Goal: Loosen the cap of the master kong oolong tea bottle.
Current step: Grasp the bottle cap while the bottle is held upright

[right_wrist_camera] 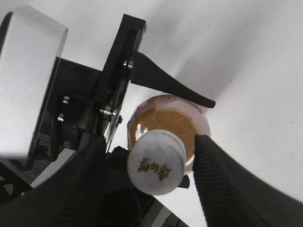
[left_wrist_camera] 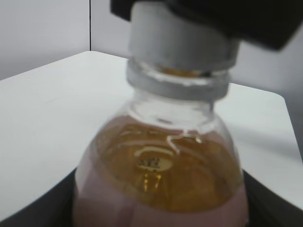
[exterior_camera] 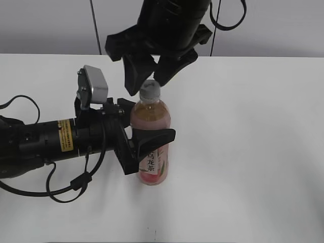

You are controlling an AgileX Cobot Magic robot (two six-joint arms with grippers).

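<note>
The master kong oolong tea bottle (exterior_camera: 152, 152) stands upright on the white table, label facing front. My left gripper (exterior_camera: 147, 132) comes in from the left and is shut on the bottle's upper body; in the left wrist view the bottle (left_wrist_camera: 161, 175) fills the frame between the jaws (left_wrist_camera: 161, 215). The white cap (exterior_camera: 150, 90) sits on the neck. My right gripper (exterior_camera: 147, 83) hangs above it, open, one finger on each side. In the right wrist view the cap (right_wrist_camera: 156, 162) lies between the fingers (right_wrist_camera: 149, 142) with gaps on both sides. The cap also shows in the left wrist view (left_wrist_camera: 182, 42).
The white table (exterior_camera: 243, 152) spreads to the right and front of the bottle. The left arm's body and cables (exterior_camera: 45, 147) lie along the table's left side. A grey wall stands behind the table's far edge.
</note>
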